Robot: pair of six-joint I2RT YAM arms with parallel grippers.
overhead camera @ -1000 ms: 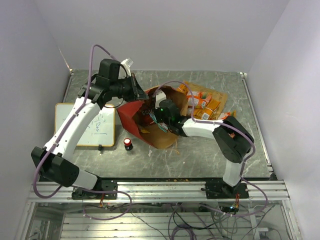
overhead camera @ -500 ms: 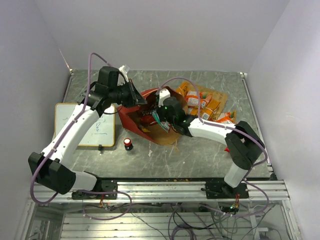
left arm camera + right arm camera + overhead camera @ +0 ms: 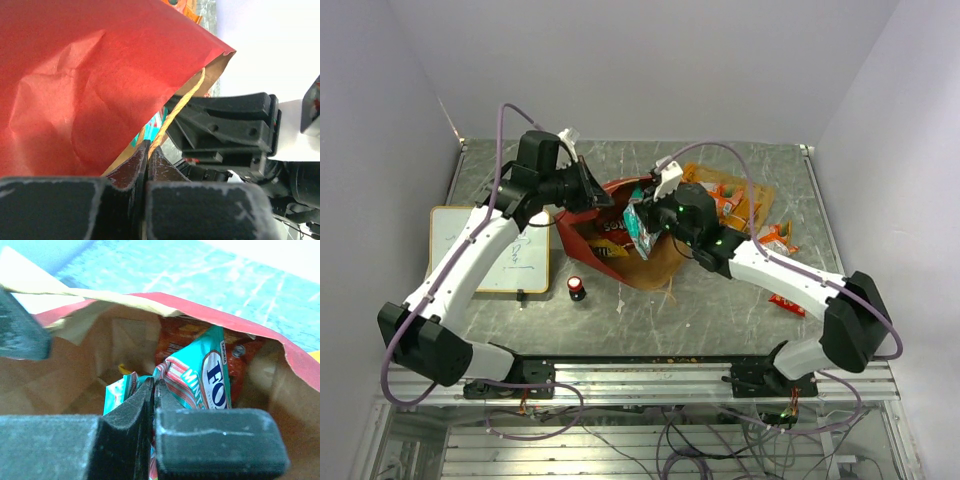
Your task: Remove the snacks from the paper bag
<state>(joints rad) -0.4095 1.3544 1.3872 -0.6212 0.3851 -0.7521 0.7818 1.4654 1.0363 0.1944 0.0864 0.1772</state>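
The step in hand is a pull-out. The right gripper [image 3: 152, 390] is clenched on a teal packet [image 3: 210, 375] at the mouth of the bag [image 3: 578, 232], which lies on its side on the table [image 3: 720, 320] with its mouth toward the right arm. The left gripper [image 3: 147, 152] is pinched tight on the cord handle [image 3: 182, 105] at the upper lip, and so holds the mouth up and open.

Next, I judge, the packet has to be drawn out and carried to the snacks [image 3: 730, 205] lying just beyond the bag on the far right, then released. At least one more packet sits deeper inside, a red-orange packet [image 3: 175, 342], so the bag is not yet emptied.

The red rim [image 3: 225, 322] hangs close over the teal packet; a low, straight pull looks safest, or the paper may snag. There is bare table in front of the bag, apart from a small red packet [image 3: 788, 302] near the right arm. The board [image 3: 500, 255] and cylinder [image 3: 577, 288] sit to the left, off that path.
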